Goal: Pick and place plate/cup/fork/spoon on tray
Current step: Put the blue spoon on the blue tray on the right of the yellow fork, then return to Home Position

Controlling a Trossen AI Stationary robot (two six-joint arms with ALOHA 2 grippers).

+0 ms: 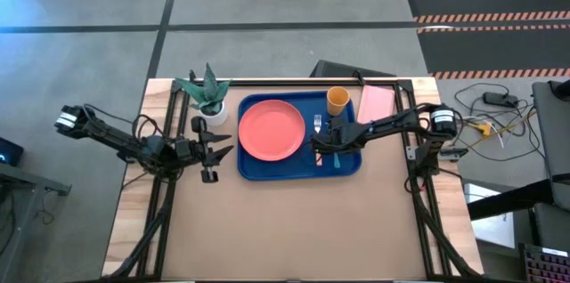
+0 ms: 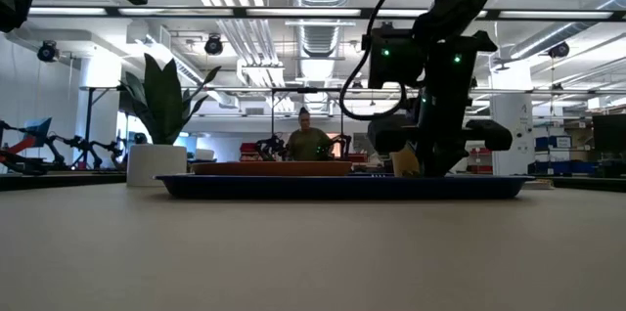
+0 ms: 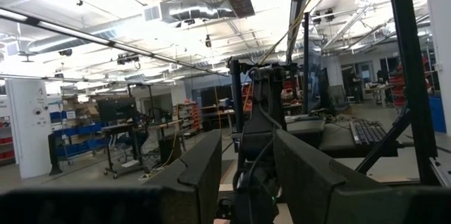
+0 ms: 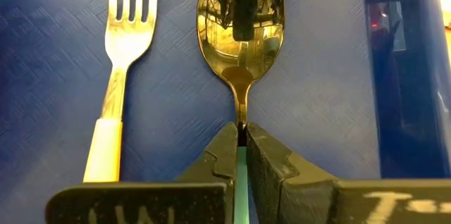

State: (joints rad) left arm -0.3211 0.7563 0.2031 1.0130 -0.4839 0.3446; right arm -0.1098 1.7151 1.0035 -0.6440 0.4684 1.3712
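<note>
1. My left gripper (image 1: 216, 147) waits off the tray (image 1: 252, 169), fingers spread, empty.
2. My right gripper (image 4: 242, 155) is clenched on the spoon (image 4: 239, 27), which lies on the tray beside the fork (image 4: 121, 62).
3. Lifting before I let go could drag the spoon onto the fork.
4. My fingers hide only part of the spoon's handle.
</note>
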